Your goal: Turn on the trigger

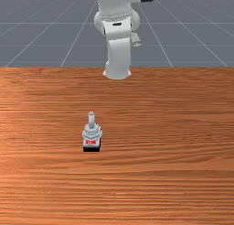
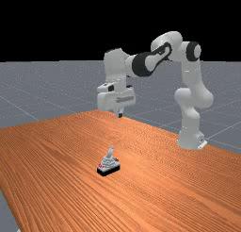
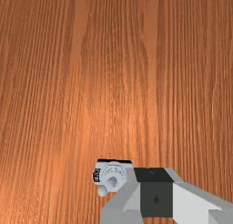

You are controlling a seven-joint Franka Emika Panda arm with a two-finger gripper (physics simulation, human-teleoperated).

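In the far view my gripper (image 2: 119, 115) hangs well above the table, higher than the switch (image 2: 108, 166) and apart from it. The switch (image 1: 92, 136) is a small grey device on a black base, with a red marking facing the front view's camera. Its lever (image 1: 91, 119) sticks up from the grey body; in the far view it leans slightly. In the wrist view my gripper (image 3: 156, 192) is seen beside the switch (image 3: 113, 174), overlapping its edge. A label with dark letters marks one side of the switch, close to the lever's rounded tip (image 3: 102, 190).
The wooden table (image 1: 169, 151) extends around the switch on all sides. The arm's base (image 2: 190, 139) stands at the far view's right, by the table's edge. Arm links (image 2: 143, 64) reach across high above the tabletop.
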